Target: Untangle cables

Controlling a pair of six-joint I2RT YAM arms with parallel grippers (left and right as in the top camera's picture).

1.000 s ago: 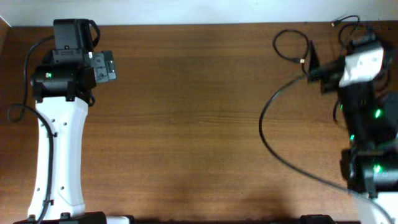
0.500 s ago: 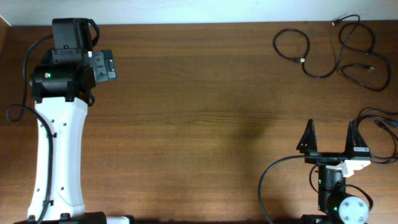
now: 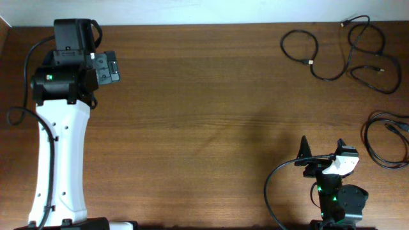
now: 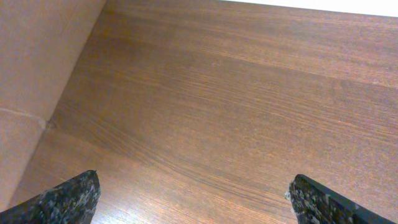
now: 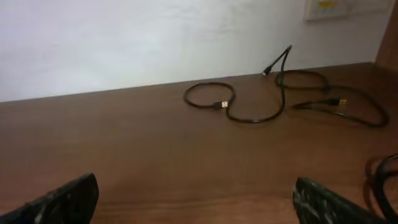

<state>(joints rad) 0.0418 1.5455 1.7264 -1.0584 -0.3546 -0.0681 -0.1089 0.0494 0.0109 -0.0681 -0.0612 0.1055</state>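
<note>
Thin black cables [image 3: 332,51] lie in loops at the far right of the wooden table; one loop with a small connector sits left, a second tangle [image 3: 370,64] right of it. They also show in the right wrist view [image 5: 249,106], far ahead. Another black cable coil [image 3: 386,140] lies at the right edge, and its edge shows in the right wrist view [image 5: 382,180]. My right gripper [image 3: 321,153] is open and empty near the front right, well short of the cables [image 5: 196,199]. My left gripper [image 3: 108,67] is open and empty over bare wood at the far left [image 4: 193,199].
A white wall runs behind the table's far edge [image 5: 124,37]. A tan side panel [image 4: 37,74] borders the table's left side. The right arm's own black cable [image 3: 275,185] curves along the front right.
The right arm has pulled back from the cables at the far right to the front right edge, then shifted slightly left and lower. The left arm has not moved.
</note>
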